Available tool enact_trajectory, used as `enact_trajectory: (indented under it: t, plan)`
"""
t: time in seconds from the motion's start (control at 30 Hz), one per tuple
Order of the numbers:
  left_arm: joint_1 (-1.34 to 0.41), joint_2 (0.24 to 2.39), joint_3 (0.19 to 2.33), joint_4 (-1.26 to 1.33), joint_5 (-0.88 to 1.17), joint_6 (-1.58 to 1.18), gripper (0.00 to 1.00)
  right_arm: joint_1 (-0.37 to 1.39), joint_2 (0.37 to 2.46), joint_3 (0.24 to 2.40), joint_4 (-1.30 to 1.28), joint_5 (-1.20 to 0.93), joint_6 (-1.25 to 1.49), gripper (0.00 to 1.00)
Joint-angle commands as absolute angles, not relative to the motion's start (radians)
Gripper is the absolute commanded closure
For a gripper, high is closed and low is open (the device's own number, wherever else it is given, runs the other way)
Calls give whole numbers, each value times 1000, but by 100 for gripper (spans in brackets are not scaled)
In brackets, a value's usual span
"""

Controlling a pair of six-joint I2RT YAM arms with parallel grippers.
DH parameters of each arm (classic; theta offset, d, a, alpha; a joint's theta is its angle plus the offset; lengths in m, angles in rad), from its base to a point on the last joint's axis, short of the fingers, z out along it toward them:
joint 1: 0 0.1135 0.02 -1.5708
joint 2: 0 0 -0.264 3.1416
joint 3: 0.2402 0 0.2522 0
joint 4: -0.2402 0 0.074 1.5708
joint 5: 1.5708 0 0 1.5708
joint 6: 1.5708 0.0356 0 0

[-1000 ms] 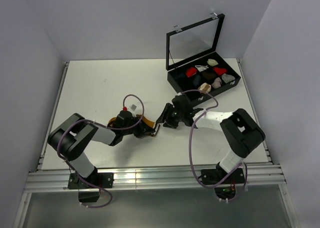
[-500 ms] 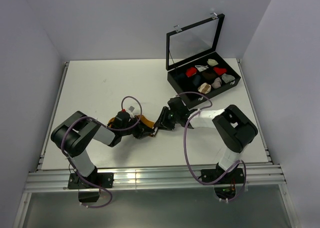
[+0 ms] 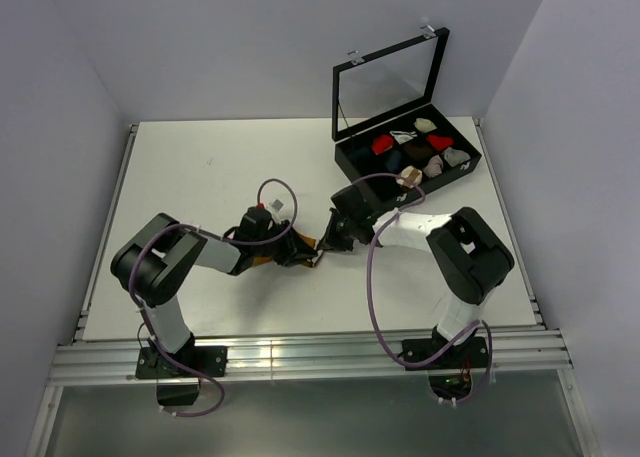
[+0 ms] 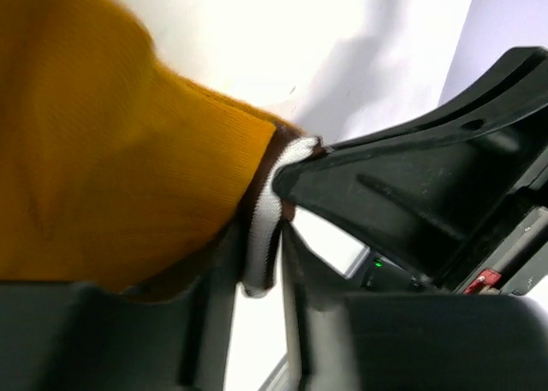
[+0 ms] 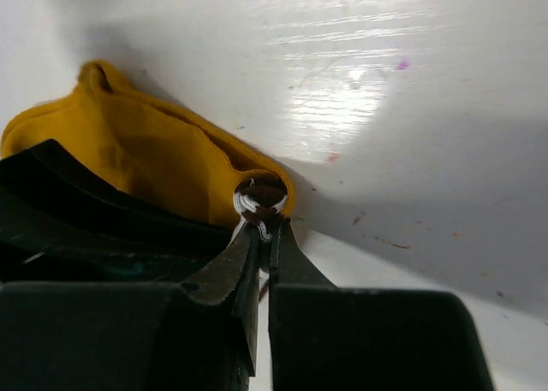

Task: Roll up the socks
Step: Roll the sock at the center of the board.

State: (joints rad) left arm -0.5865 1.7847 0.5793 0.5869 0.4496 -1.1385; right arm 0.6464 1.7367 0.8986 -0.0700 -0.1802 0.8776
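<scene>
A mustard-orange sock lies bunched on the white table, its dark white-striped cuff sticking out to the right. My right gripper is shut on that cuff, which is rolled into a small ring at its tips. My left gripper is open a little. The cuff hangs loosely in the gap between its fingers. In the top view both grippers meet mid-table, left and right, with a bit of the sock showing between them.
A black compartment box with its glass lid raised stands at the back right. It holds several small sock bundles. The arms' cables loop over the table's middle.
My right gripper has closed from open onto the cuff. My left gripper, shut before, has parted slightly. It has shifted a little toward the back of the table.
</scene>
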Motion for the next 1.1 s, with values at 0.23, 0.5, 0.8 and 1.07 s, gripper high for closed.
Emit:
enact_trajectory:
  t: [0.23,0.5,0.8,1.07]
  plan:
    - [-627,1674,768,270,181,-743,43,614,1721,1055,-452,-29,816,100]
    - [-886,1545,785,222,-196,-549,45,612,1779,1163,-598,-67,824,100]
    - [-1038,1595,770,265,-391,-541,50,614,1812,1204,-638,-81,821,100]
    - [-1092,1511,644,377,-476,-589,49,612,1830,1200,-624,-123,815,100]
